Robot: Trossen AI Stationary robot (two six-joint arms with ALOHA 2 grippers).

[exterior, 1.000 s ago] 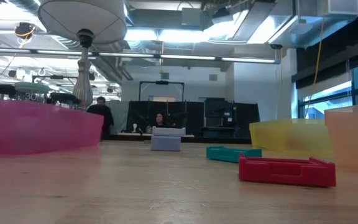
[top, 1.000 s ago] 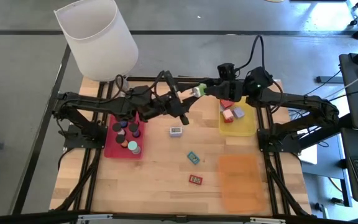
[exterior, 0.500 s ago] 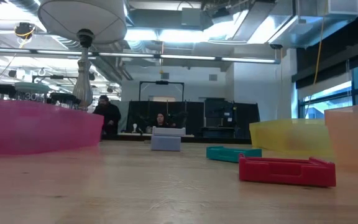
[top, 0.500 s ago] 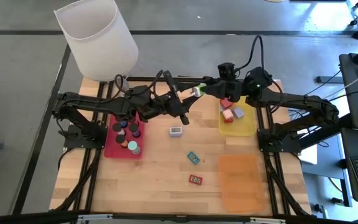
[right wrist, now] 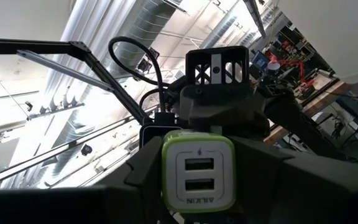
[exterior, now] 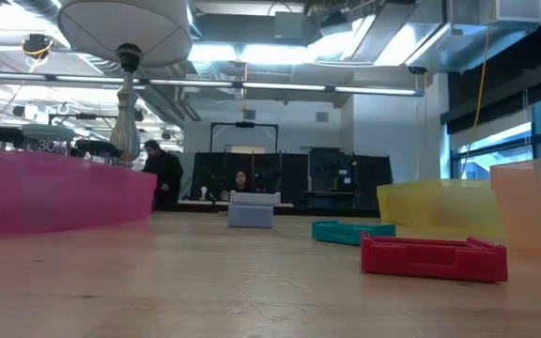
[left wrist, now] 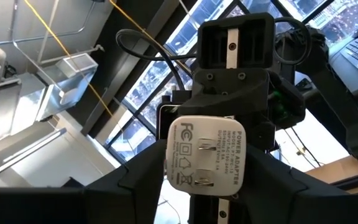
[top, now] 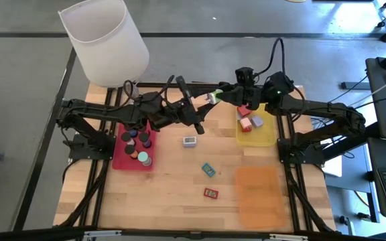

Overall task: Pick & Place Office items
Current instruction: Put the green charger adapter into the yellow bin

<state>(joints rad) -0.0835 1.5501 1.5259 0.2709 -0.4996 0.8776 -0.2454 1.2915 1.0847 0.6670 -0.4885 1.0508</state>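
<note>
Mid-handover above wooden table: left gripper (top: 202,107) and right gripper (top: 221,96) both clamp white-green USB charger (top: 212,98). Round pieces (top: 137,142) and blocks (top: 250,121) sorted; three flat rectangles (top: 208,169) remain on table.

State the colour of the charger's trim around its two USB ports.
Lime green, around a white face; the charger shows best in the right wrist view.

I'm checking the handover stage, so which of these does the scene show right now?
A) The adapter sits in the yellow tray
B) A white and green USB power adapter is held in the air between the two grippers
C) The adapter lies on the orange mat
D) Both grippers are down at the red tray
B: the white and green USB power adapter is off the table, with the left gripper and right gripper at its opposite ends, above the wooden table.
</note>
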